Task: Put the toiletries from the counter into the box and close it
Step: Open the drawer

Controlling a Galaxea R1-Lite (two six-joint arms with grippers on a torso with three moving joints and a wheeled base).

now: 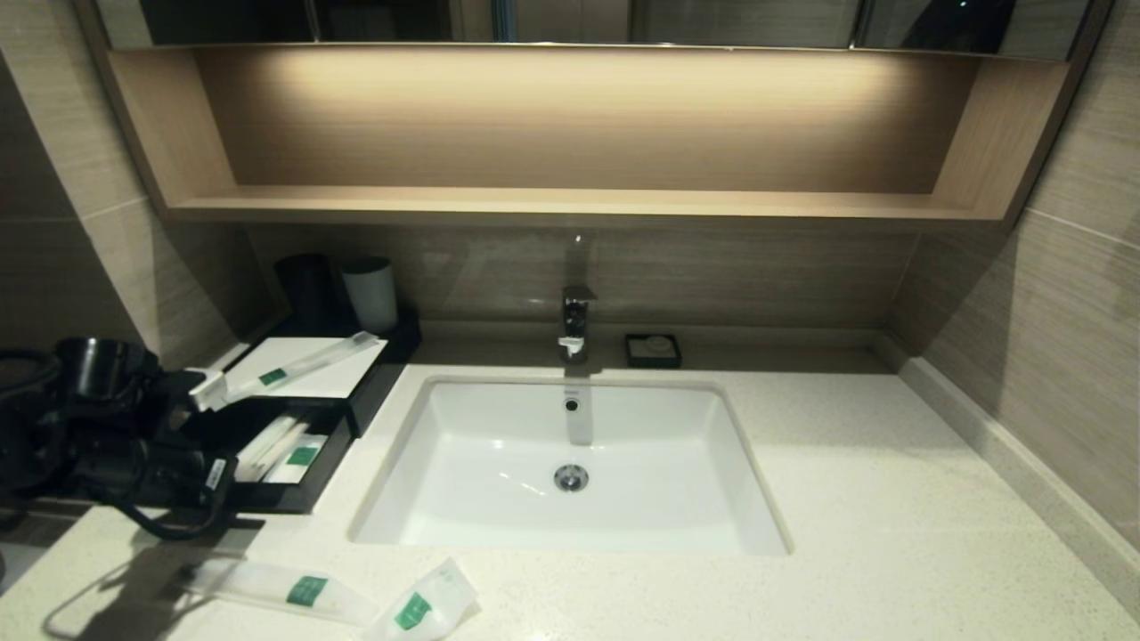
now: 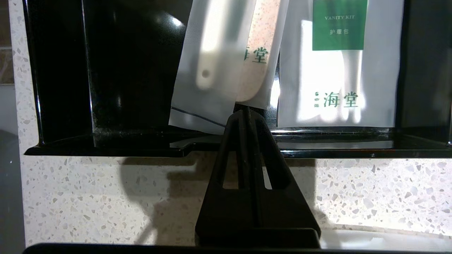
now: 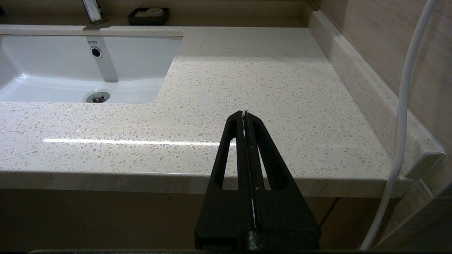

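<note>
The black box (image 1: pixel 378 361) stands at the counter's (image 1: pixel 891 499) left, with its drawer (image 1: pixel 267 499) pulled out. One long sachet (image 1: pixel 303 363) lies on the box's white top. Another long sachet (image 1: pixel 285 589) and a short wide one (image 1: pixel 423 607) lie on the counter's front left. The drawer holds several other sachets (image 2: pixel 339 63). My left arm (image 1: pixel 116 445) is in front of the drawer; its gripper (image 2: pixel 247 113) is shut and empty, tips at the drawer's front wall (image 2: pixel 106 150). My right gripper (image 3: pixel 244 113) is shut and empty over the counter's front right edge.
A white sink (image 1: pixel 499 525) is set in the counter's middle, with a faucet (image 1: pixel 574 320) behind it and a small black soap dish (image 1: pixel 653 350) beside that. Two cups (image 1: pixel 370 294) stand behind the box. A wooden shelf (image 1: pixel 570 203) hangs above. A white cable (image 3: pixel 402 106) runs by the right wall.
</note>
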